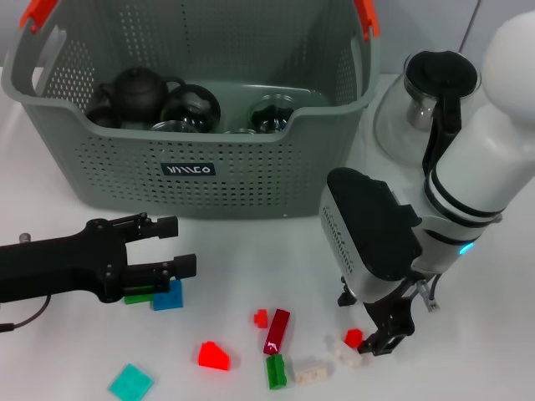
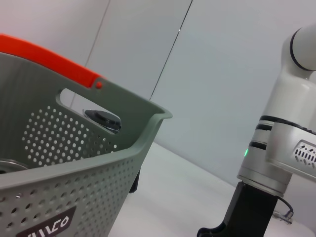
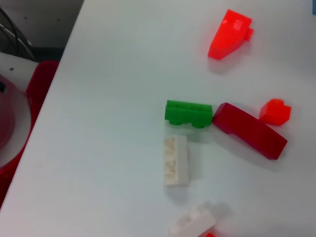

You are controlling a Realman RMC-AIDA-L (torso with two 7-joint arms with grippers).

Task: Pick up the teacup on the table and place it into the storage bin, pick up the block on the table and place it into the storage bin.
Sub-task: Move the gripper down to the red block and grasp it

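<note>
Grey-green and perforated, the storage bin (image 1: 201, 125) stands at the back of the white worktop (image 1: 251, 267), with dark teapots and cups inside. The left gripper (image 1: 171, 246) hovers over a blue block (image 1: 167, 296), fingers spread apart. The right gripper (image 1: 380, 334) reaches down to a small red block (image 1: 354, 337), its fingers still open.

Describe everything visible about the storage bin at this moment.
The storage bin is a large grey-green plastic basket with perforated walls, cut-out handle openings, orange-red tabs at its top corners and a small black label with white letters on its front. It stands upright at the back of the white table. Inside lie a dark teapot and several glass pieces. A clear glass pot stands close beside it. Neither gripper touches it.
</note>
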